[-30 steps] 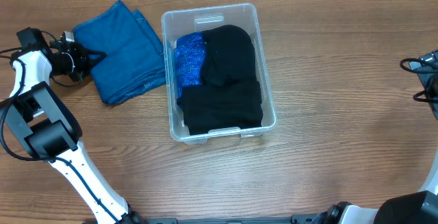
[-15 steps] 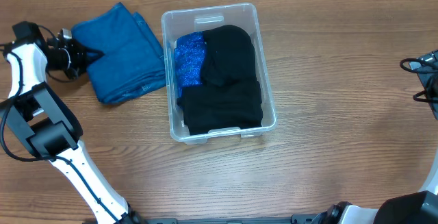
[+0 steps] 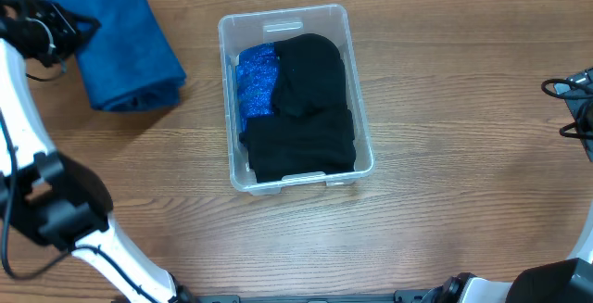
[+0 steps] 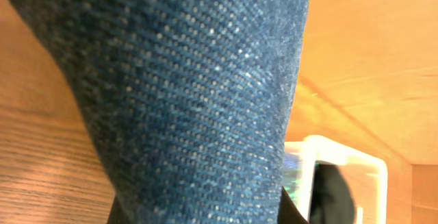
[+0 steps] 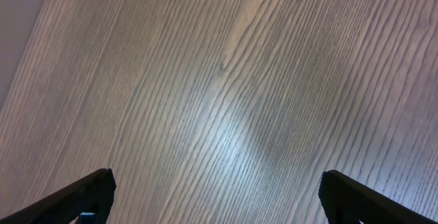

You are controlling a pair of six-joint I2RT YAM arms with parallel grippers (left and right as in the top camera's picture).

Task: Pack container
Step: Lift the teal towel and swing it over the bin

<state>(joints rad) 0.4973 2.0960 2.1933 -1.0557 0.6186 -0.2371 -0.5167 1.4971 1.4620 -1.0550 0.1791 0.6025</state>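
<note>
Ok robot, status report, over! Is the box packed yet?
Left gripper shut on blue cloth, left of box. Right gripper open over bare table. Box holds black clothes, one sparkly cloth. Nothing in the way.

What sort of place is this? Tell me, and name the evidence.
Probably a robotics lab bench: a wooden table, a robot arm over it, and a clear container packed with folded cloths.

Brown wood-grain table, soft sheen of light on its surface, even lighting
</note>
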